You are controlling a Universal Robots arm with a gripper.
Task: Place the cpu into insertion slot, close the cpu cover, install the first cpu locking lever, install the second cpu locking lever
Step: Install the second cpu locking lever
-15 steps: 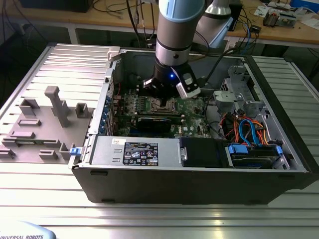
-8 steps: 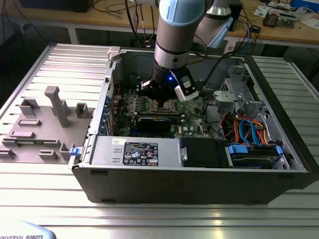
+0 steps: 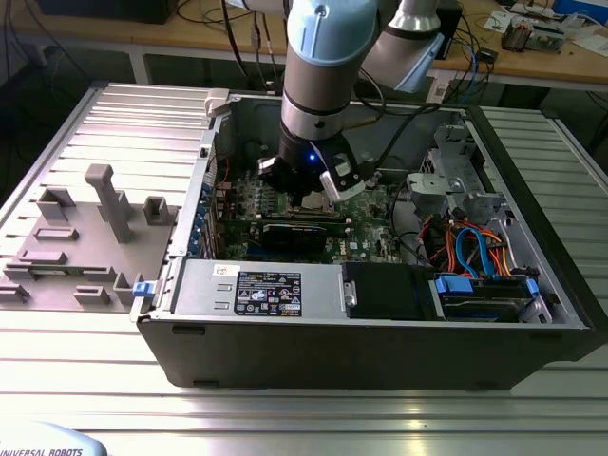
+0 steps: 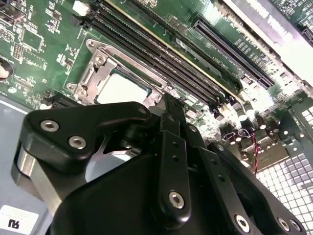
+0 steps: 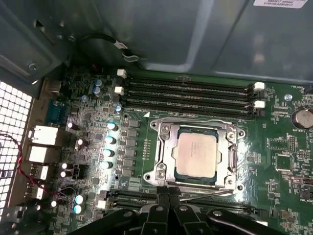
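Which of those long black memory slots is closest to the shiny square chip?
The slot right beside the silver socket frame around the cpu, the last of the four parallel ones on the case-wall side; the other three lie farther off, toward the case wall.

One cpu (image 5: 197, 154), one cpu cover (image 5: 166, 155), more than four memory slots (image 5: 188, 95).

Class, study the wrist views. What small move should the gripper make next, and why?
Probably push the thin silver wire lever down towards its catch. The square silver-grey cpu already sits under the lowered silver metal cover frame, and the black gripper is right at that lever, which seems not yet hooked.
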